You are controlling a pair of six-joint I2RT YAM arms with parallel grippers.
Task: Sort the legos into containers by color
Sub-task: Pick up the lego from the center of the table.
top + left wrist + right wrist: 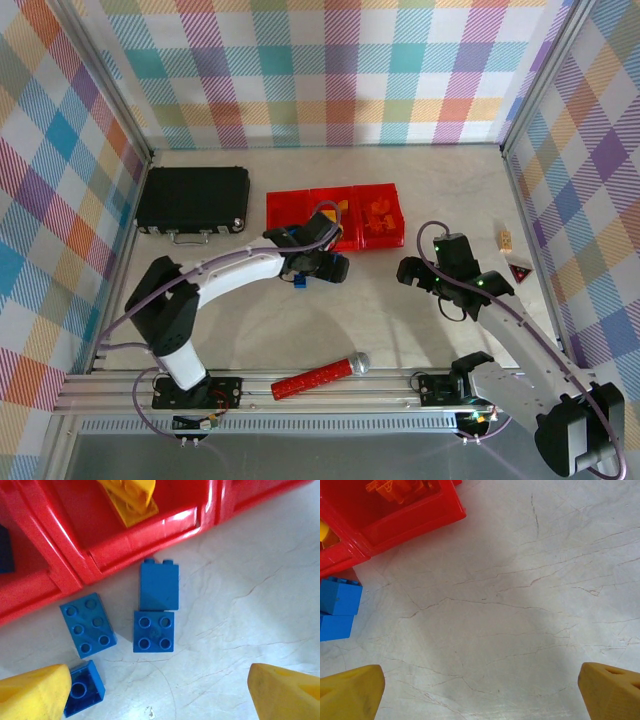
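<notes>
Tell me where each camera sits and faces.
Top external: above and behind the robot, looking down on the white marbled table; left arm and right arm show.
Left wrist: on the left arm, looking down at four blue studded plastic bricks beside the red plastic bins; the open left gripper frames the bottom.
Right wrist: on the right arm, looking down at bare table; open right gripper at bottom corners.
Shared: both wrist views catch the bins and blue bricks.
</notes>
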